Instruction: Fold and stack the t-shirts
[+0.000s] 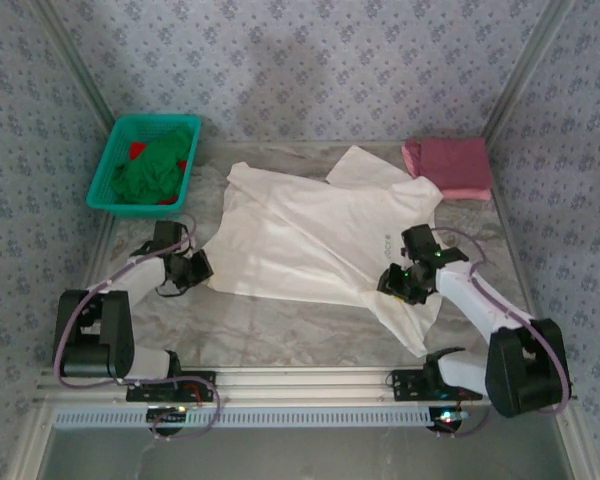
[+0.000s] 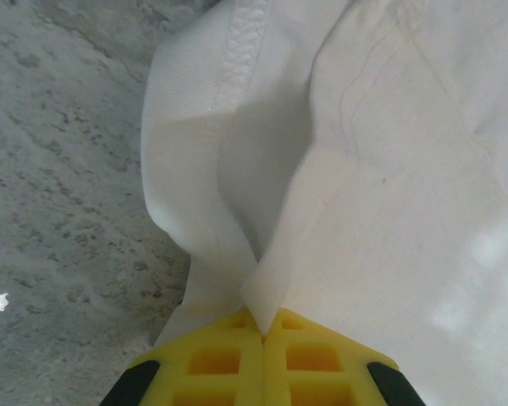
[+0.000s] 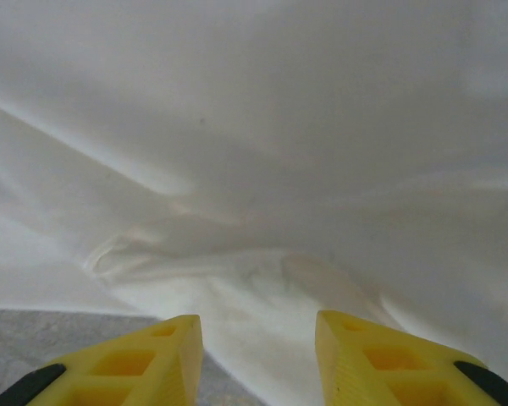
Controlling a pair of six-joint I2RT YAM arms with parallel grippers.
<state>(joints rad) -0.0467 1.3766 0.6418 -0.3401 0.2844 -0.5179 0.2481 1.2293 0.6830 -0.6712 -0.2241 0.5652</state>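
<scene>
A cream-white t-shirt [image 1: 320,240] lies spread across the middle of the table, a small grey chest mark [image 1: 385,243] near its right side. At the shirt's left lower corner, my left gripper [image 1: 198,268] is shut on a pinched fold of the hem [image 2: 267,292]. My right gripper [image 1: 405,283] hovers over the shirt's right lower part, its yellow fingers [image 3: 165,355] apart above rumpled white cloth [image 3: 254,271], holding nothing. A dusty pink t-shirt [image 1: 448,165] rests folded at the back right.
A teal mesh basket [image 1: 110,165] at the back left holds green and red cloth. Patterned walls close in the table on three sides. Bare grey table surface [image 1: 280,335] runs along the near edge in front of the shirt.
</scene>
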